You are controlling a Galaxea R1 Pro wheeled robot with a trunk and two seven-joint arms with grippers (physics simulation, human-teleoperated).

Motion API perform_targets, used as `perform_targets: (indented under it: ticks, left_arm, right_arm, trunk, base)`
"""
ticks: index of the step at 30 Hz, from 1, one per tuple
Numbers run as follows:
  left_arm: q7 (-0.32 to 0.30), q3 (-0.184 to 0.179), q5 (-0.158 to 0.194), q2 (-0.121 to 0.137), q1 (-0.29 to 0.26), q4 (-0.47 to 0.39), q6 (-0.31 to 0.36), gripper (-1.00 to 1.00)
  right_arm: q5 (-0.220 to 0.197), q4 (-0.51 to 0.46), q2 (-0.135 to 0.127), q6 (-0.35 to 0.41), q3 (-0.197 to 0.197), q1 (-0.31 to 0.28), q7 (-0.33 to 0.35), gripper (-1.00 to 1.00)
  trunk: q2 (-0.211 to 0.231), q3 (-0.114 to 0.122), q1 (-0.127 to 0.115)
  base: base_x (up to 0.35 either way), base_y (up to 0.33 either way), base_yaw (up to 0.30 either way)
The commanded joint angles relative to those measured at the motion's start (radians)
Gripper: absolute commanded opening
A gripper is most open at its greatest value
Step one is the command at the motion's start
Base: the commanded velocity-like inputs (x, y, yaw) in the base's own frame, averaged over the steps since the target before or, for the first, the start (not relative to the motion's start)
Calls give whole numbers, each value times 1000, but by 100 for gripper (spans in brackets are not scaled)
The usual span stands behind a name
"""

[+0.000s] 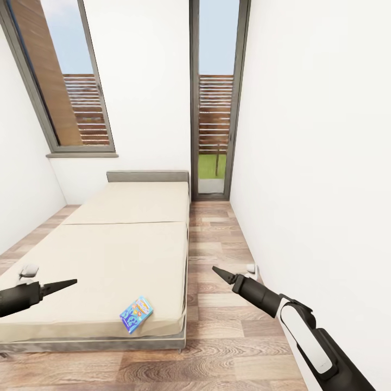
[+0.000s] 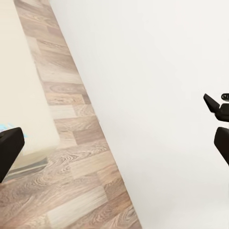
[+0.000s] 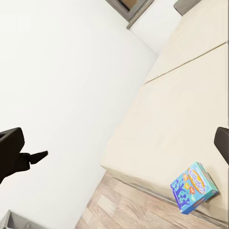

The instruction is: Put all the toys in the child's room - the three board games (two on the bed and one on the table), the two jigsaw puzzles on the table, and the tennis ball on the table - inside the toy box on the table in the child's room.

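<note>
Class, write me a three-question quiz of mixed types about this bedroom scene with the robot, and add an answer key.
1. True or false: the blue game box lies on the wooden floor.
2. Multiple choice: where on the bed is the box? A) by the headboard B) near the foot corner C) in the middle
3. Fill in: the left end effector and right end effector each hold ____.

Key: 1 false, it lies on the bed; 2 B; 3 nothing.
</note>
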Motion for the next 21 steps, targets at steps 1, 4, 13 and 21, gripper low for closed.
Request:
perform_targets:
  ticks: [1,4,13,21]
  left_arm:
    - [20,-2,-3,-1,-1,0,11,100]
    - [77,-18,-9,-3,-1,0,14,100]
    - [324,-120,-10,-47,-8,6,23,100]
    - [585,-144,-9,-119,-95,176,22,100]
  right_arm:
    - [-10,0,0,6,1,-1,-12,100]
    - [-10,-1,0,8,2,-1,-53,100]
    - [-11,-1,44,41,6,-1,-288,100]
    - [-10,1,82,117,11,-9,-464,100]
  trunk:
    - [-1,-1,0]
    - [-1,-1,0]
    - [-1,-1,0]
    - [-1,-1,0]
  base:
    - [0,0,0]
    - [0,0,0]
    - [0,0,0]
    - [0,0,0]
